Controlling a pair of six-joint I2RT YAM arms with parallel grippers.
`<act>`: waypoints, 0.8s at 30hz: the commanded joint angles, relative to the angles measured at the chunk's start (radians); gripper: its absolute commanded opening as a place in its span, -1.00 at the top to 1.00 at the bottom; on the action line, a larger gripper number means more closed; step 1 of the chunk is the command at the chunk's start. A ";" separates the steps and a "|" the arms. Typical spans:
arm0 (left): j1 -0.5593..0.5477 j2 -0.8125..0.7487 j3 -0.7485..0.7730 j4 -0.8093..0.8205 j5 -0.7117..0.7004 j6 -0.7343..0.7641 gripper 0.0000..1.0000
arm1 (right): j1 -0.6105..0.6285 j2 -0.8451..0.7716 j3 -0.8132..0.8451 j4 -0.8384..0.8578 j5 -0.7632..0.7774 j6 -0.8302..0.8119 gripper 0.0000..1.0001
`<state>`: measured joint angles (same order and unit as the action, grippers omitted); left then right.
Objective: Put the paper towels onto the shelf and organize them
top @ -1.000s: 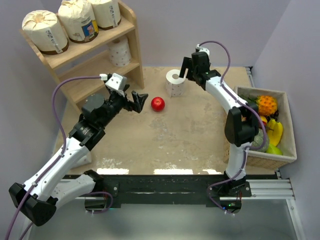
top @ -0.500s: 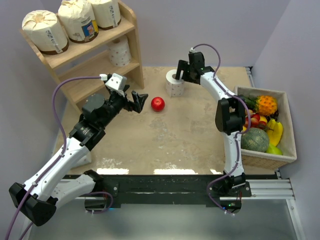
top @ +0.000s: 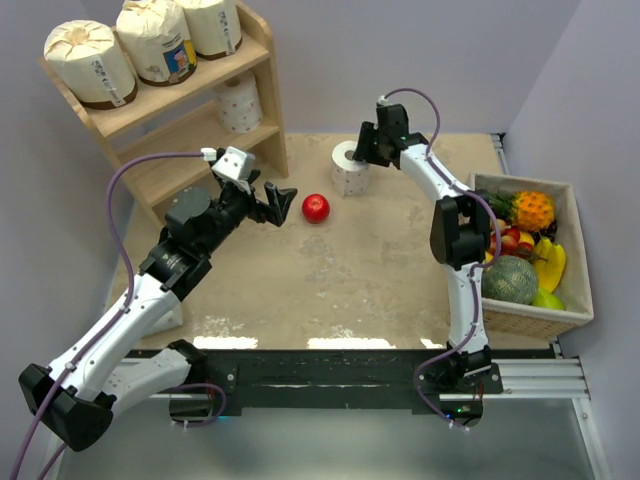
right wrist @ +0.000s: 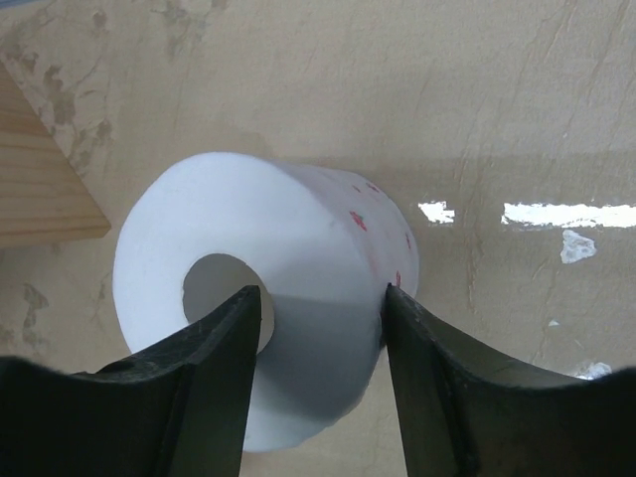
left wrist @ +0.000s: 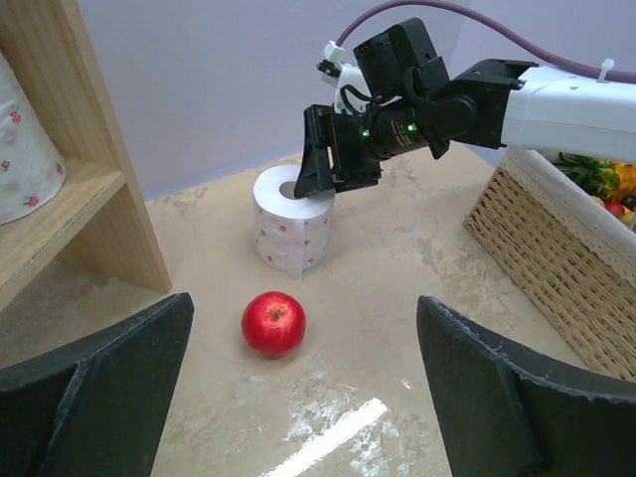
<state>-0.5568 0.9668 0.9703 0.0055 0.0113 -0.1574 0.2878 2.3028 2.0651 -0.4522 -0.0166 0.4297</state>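
The loose white roll (top: 349, 165) stands on end at the far middle of the table (top: 400, 260), right of the shelf (top: 270, 100) and just beyond the apple (top: 316, 208). The right gripper (top: 364, 149) comes down from above and pinches its wall, one finger (right wrist: 214, 358) in the hollow core and the other against the outside. The left gripper (top: 280, 200) hangs wide and empty near the apple. The roll is probably light, soft and easily crushed, so this grip through the core seems sound, though a hard squeeze could dent the paper or loosen its free edge
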 commanded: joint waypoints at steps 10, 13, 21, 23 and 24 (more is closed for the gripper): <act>0.001 -0.002 0.001 0.033 -0.004 0.004 -1.00 | -0.001 -0.400 -0.396 0.004 0.044 -0.085 0.11; 0.000 0.000 0.002 0.031 -0.002 0.005 -1.00 | 0.002 -0.563 -0.568 0.020 -0.002 -0.094 0.11; -0.002 -0.010 0.010 0.016 0.006 0.009 -0.99 | 0.187 -0.897 -0.925 0.069 -0.037 -0.013 0.09; -0.005 -0.011 0.004 0.016 0.006 0.013 -0.98 | 0.275 -0.913 -0.951 0.086 -0.025 0.021 0.08; -0.006 -0.011 0.004 0.014 0.001 0.021 -0.98 | 0.304 -0.919 -0.956 0.095 -0.014 0.052 0.07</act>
<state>-0.5575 0.9707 0.9699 -0.0002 0.0116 -0.1551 0.4580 1.4185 1.1458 -0.4511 -0.0124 0.3859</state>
